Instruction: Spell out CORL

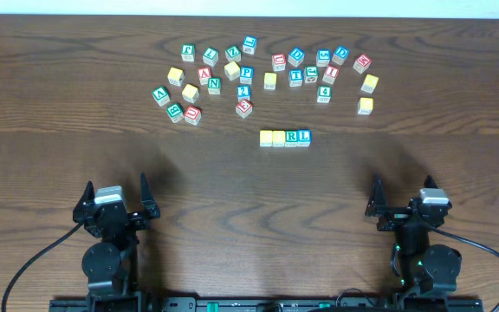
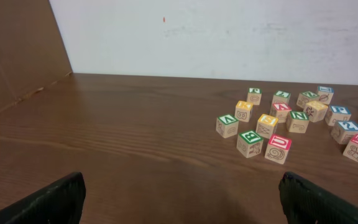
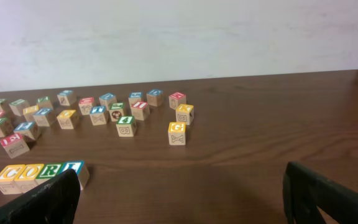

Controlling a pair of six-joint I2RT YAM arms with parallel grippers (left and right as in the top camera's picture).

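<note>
Four cubes stand side by side in a straight row at the table's middle: two yellow-topped cubes (image 1: 272,138), then the green R cube (image 1: 292,137) and the blue L cube (image 1: 304,137). In the right wrist view the same row (image 3: 39,172) reads C, O, R, L at the lower left, partly behind my left finger. My left gripper (image 1: 115,196) rests open near the front left edge, far from the row. At the front right my right gripper (image 1: 402,196) is open too. Nothing lies between either pair of fingers.
Several loose letter cubes (image 1: 232,69) are scattered across the back of the table, from left (image 2: 265,124) to right (image 1: 366,83). A white wall (image 2: 229,37) rises behind the table's far edge.
</note>
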